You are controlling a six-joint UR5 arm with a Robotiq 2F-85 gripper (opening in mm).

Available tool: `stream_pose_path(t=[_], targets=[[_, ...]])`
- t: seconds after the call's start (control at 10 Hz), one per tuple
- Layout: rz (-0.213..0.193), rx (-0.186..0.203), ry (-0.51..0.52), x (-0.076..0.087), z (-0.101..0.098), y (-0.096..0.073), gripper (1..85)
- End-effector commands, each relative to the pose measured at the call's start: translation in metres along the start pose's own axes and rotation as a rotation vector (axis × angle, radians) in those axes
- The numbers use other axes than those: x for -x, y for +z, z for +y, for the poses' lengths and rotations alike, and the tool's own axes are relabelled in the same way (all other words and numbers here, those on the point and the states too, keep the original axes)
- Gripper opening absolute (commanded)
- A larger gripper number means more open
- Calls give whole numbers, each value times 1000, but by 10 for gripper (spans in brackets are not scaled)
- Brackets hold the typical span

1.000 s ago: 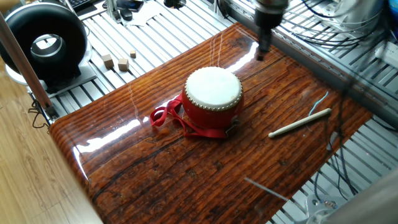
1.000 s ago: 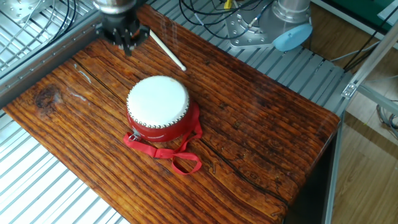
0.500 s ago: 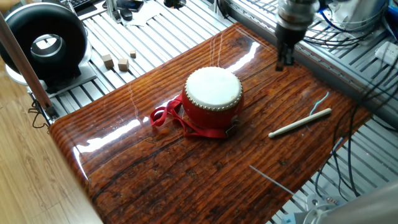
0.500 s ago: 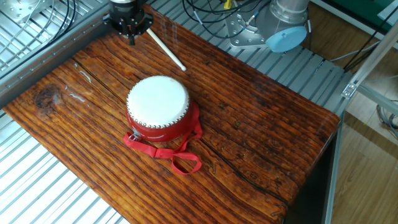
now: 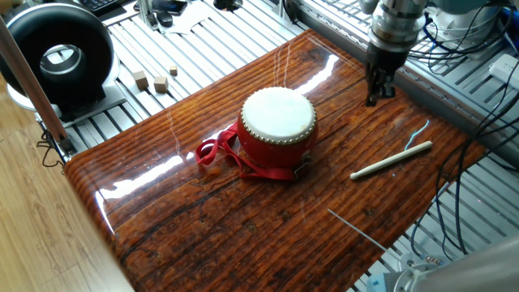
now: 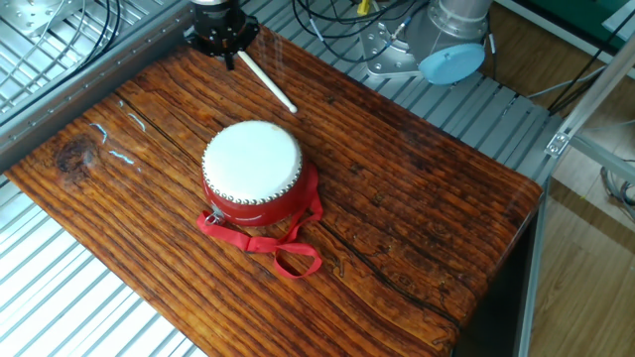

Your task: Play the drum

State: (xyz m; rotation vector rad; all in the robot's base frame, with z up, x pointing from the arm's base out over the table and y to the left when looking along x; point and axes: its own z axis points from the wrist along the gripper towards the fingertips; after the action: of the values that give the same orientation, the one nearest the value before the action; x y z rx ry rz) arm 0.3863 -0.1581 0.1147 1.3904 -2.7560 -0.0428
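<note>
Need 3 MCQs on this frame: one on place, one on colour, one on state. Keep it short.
1. Where does the drumstick lie?
A. on the drum head
B. on the table, apart from the drum
C. in the end effector

2. What colour is the drum's body?
A. red
B. blue
C. black

3. What is the end effector holding?
A. the ribbon strap
B. the drumstick
C. nothing

Answers:
1 B: the drumstick lies flat on the table, clear of the drum.
2 A: red body under an off-white head.
3 C: the end effector hangs over the table with nothing between its fingers.
</note>
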Motion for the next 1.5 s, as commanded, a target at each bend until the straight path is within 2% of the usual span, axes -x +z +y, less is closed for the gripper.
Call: stream_pose_path(t=[0.0, 0.1, 0.2, 0.3, 0.5, 0.6, 0.7, 0.8, 0.9, 1.0, 1.2, 1.4], targets=[[20, 30, -9, -8, 9, 1, 10], [37, 3, -10, -12, 2, 1, 10], [34, 6, -32, -11, 3, 1, 10], [8, 19, -45, -9, 10, 3, 10], [25, -5, -140, -34, 5, 10, 30], [44, -47, -206, -44, -8, 14, 160], [50, -40, -227, -55, -7, 20, 180], [40, -11, -234, -60, 2, 25, 190], [62, 23, -259, -72, 10, 27, 293], [89, 25, -293, -80, 9, 29, 383], [78, 2, -312, -77, 6, 39, 397], [47, -1, -319, -70, 4, 50, 483]])
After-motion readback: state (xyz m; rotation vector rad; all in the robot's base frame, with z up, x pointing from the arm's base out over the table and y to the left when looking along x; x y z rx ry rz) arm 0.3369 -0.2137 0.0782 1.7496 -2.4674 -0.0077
